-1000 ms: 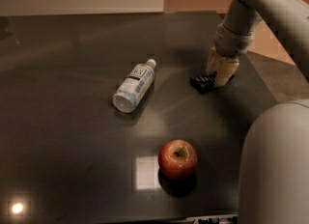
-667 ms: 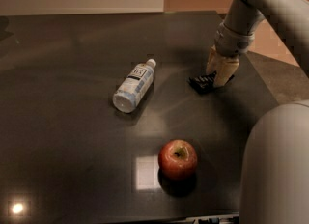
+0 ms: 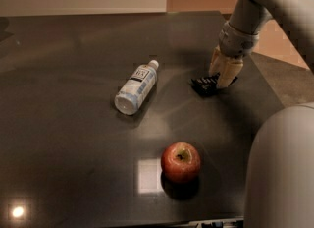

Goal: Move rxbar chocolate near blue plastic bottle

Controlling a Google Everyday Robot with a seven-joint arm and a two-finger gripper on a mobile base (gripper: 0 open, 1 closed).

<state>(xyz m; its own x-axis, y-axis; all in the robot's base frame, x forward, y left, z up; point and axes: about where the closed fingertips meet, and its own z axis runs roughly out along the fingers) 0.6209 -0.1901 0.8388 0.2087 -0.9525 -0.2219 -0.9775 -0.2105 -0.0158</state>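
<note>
The rxbar chocolate lay flat on the dark table, toward its right side and not far from the right edge. The gripper stood over the bar's right end, its two fingers clamped on it. Bare tabletop lay open between the bar and the blue plastic bottle, which lay on its side well to the left. A red apple sat nearer the front edge. Bottle and apple had not shifted since a second before.
</note>
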